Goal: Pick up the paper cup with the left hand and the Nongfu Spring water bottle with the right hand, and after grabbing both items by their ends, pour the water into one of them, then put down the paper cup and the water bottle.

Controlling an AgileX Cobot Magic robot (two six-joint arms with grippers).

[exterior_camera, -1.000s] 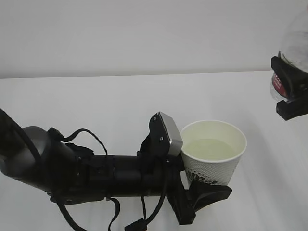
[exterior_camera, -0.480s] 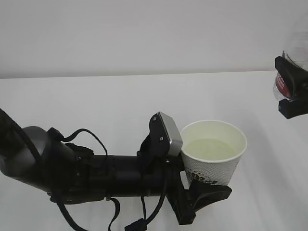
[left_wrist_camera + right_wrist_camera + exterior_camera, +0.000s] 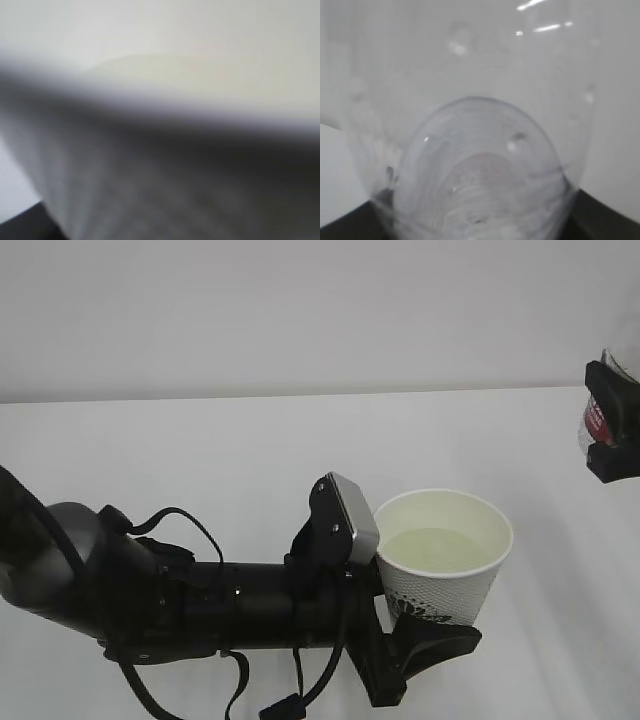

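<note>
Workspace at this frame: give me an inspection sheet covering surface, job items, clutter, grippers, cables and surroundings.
Surface: white table, bare where visible.
Job's things: paper cup upright, holding water; Nongfu Spring water bottle at the right edge, mostly out of frame; right wrist view looks along its clear inside.
Clutter: nothing seen.
Grippers: left gripper shut on the paper cup's lower part; right gripper shut on the water bottle.
Cables: black cables loop along the left arm, clear of the cup.
Surroundings: plain pale wall.

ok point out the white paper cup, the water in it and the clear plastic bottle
white paper cup (image 3: pixel 437 592), exterior view, printed side wall
clear water (image 3: pixel 440 550), exterior view, surface inside the cup
clear plastic bottle with red label (image 3: pixel 592 420), exterior view, red label strip at right edge
</note>
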